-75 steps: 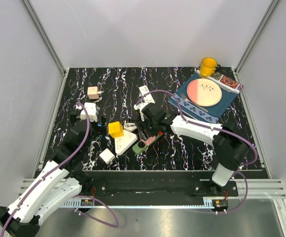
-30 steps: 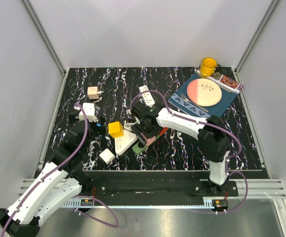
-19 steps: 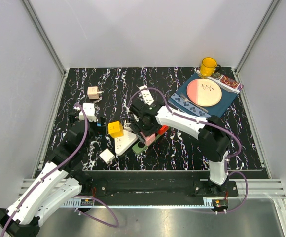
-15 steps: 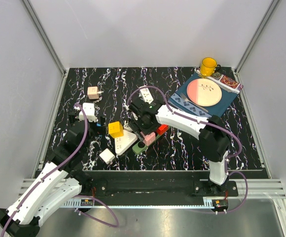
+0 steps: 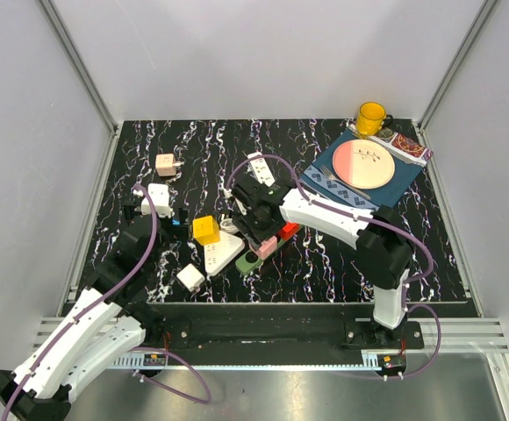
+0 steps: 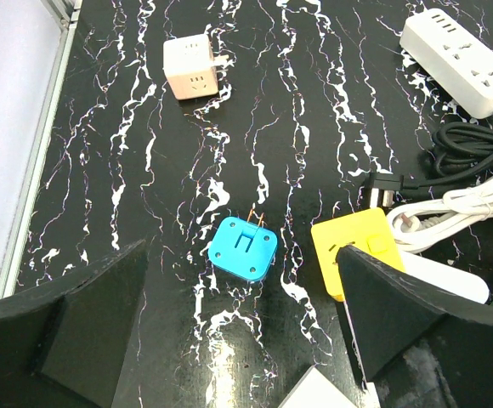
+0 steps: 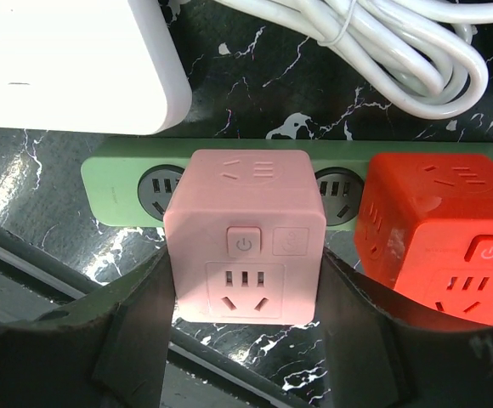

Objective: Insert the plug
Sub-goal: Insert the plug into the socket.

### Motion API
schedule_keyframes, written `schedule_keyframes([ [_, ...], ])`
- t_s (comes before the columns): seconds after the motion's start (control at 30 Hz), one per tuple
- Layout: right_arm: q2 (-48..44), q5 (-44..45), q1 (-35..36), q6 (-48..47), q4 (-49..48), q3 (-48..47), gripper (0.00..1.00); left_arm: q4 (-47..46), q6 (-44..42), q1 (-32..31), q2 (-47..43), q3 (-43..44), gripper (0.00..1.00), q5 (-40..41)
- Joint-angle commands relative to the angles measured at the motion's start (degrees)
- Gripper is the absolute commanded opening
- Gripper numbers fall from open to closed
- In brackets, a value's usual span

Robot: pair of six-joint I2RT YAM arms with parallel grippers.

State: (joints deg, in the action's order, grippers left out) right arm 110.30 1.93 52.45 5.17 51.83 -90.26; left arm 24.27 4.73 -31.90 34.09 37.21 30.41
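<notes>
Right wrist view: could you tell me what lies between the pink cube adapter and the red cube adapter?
A grey socket of the green power strip, seen in the right wrist view.

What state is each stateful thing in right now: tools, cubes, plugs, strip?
right tool: shut on pink cube
pink cube: on the green power strip, seating depth hidden
red cube: plugged into the strip beside it
green power strip: flat, carrying both cubes
blue plug: loose on table, prongs bare
left tool: open, empty
yellow mug: upright
</notes>
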Motion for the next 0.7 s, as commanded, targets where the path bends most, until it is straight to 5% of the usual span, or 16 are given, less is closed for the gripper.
schedule_keyframes([
  [0.0, 1.67, -5.98, 1.43, -0.51, 3.36, 7.97, 0.0, -2.91, -0.51, 0.35, -0.6, -0.03, 0.99, 1.05],
  [0.2, 1.32, -6.68, 1.96, 0.72, 1.52, 12.91, 0.0, -3.0, -0.51, 0.26, -0.51, 0.05, 0.99, 1.14],
  [0.47, 8.25, -5.28, 2.05, -0.86, 1.51, 6.68, 0.0, -3.0, -0.51, 0.26, -0.69, -0.12, 0.99, 1.49],
  [0.67, 4.59, -7.47, 2.05, 2.2, -1.64, 15.89, 0.0, -3.09, -0.51, 0.26, -0.86, -0.12, 0.99, 1.4],
])
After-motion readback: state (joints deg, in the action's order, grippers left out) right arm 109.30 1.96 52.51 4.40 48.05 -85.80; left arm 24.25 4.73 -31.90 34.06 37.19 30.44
